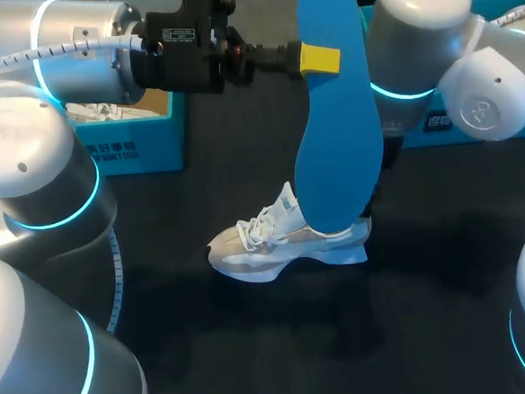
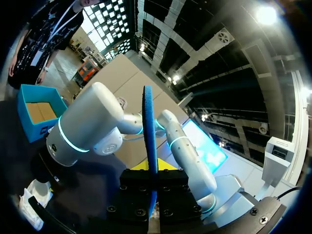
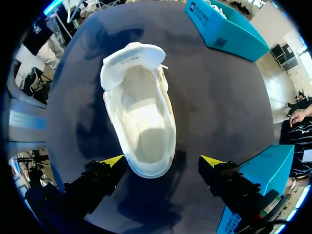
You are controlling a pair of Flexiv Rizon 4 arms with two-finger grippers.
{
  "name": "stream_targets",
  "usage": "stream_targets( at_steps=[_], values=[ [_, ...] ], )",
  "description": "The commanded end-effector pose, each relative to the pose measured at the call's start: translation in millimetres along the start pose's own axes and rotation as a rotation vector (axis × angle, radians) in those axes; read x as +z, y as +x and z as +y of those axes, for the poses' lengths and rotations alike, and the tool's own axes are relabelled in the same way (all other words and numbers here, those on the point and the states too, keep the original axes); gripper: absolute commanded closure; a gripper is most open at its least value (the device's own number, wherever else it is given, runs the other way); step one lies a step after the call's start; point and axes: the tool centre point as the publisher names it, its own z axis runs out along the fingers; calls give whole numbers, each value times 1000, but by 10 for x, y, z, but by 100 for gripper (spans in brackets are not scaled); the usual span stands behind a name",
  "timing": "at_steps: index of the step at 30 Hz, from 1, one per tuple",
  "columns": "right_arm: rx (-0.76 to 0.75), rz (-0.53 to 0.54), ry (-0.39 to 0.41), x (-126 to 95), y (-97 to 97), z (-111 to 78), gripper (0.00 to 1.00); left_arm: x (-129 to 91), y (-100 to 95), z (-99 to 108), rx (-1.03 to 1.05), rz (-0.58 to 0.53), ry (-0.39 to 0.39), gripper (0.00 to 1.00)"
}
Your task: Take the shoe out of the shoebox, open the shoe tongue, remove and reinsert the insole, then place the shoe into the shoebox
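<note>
Dark worktop point(image 1: 451, 310) carries the white shoe point(image 1: 284, 241); left jaws pinch the blue insole point(image 1: 334, 129) aloft, probably light and bendy, best gripped edgewise; right jaws hang spread over the shoe.

Left hand point(image 1: 314, 58) raised, clamped on insole point(image 1: 334, 129), right hand point(image 3: 161, 162) pointing down, spread wide

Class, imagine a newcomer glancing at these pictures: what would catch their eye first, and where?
The bright blue foam insole stands out first, held upright in the shut left jaws, high over the black table. Beneath it sits the white lace-up sneaker, the open right jaws either side of its heel.
</note>
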Motion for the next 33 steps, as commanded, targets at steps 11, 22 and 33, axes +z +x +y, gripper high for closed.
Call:
stream_targets(
  at_steps=[11, 22, 33],
  values=[
    [1, -2, 3, 7, 11, 10, 0, 9, -2, 0, 0, 1, 0, 100],
    [1, -2, 3, 7, 11, 10, 0, 9, -2, 0, 0, 1, 0, 100],
    [-60, 8, 43, 76, -87, 290, 0, 9, -2, 0, 0, 1, 0, 100]
  ],
)
